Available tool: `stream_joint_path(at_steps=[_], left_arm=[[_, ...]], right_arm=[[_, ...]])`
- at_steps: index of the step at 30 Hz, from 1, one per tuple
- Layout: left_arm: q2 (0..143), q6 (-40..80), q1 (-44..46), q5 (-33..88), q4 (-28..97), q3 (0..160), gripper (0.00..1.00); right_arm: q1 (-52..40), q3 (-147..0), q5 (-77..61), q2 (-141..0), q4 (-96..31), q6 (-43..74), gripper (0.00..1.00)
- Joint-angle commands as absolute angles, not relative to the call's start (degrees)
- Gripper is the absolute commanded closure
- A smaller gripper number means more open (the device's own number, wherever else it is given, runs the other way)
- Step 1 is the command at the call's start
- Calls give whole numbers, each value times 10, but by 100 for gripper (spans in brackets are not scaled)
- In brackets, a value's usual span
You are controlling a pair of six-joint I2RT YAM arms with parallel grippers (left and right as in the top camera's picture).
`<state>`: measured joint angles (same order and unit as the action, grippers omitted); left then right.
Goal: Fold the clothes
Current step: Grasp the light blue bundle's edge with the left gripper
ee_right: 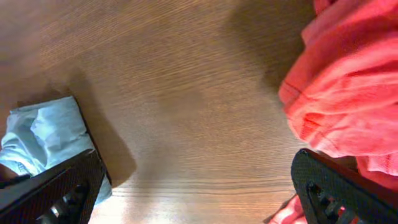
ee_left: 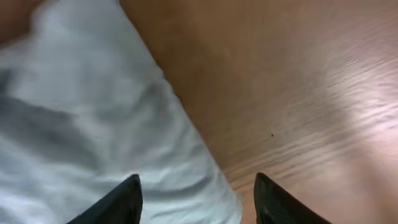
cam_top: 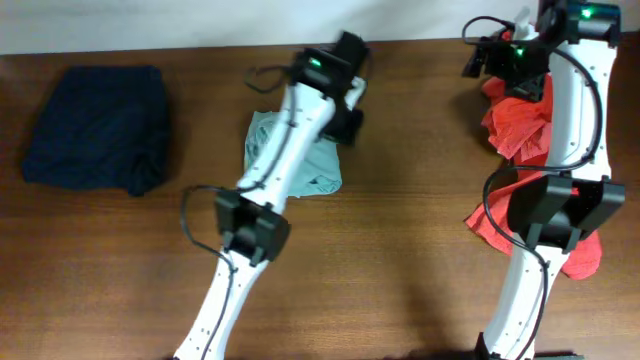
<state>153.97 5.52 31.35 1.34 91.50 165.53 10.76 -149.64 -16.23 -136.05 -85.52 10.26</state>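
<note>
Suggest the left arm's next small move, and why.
Probably lower the left pincer and close on the edge of the T-shirt. Its jaws stand open, straddling that edge and holding nothing, and the T-shirt lies crumpled on the table, not yet folded.

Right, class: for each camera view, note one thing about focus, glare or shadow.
Overhead: left arm motion-blurred, evenly lit, soft shadows on the table. Left wrist: the pale T-shirt is blurred, with glare on the wood at right. Right wrist: a glare band low on the wood, dark shadow beside the orange-red shirt.
</note>
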Motion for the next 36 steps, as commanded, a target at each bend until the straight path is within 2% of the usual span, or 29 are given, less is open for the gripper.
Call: stream_joint_path(at_steps=[1,7,15,26,36], left_arm=[[1590,107,353,-49,925,1650,43],[1616,128,395,-135,945,1650,43],[1617,158,400,-260,967,1650,43],[1617,152,385,-265,967,1637,43],[1617,152,315,-215,967,1546,43]], right_arm=[[108,-1501,-174,-1353,-856,101,1],[108,-1501,-174,-1353,-856,99,2],[108,-1501,-174,-1353,-864,99,1],[108,-1501,-174,-1353,-862,99,1],[108,-1501,-174,-1354,-859,99,2]])
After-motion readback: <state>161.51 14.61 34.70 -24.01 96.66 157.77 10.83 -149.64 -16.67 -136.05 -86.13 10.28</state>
